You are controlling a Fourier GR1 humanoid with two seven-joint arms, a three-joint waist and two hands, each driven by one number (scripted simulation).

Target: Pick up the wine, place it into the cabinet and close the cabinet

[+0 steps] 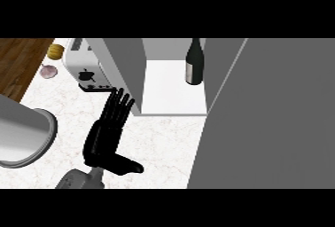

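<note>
Here, marbled counter (160, 142), open cabinet (171, 95).

left hand (104, 138) flat, fingers (118, 105) straight and extended forward, thumb out sideways

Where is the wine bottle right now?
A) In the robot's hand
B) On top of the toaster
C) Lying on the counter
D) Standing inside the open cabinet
D: the bottle stands upright inside the cabinet, apart from the open left hand.
</note>
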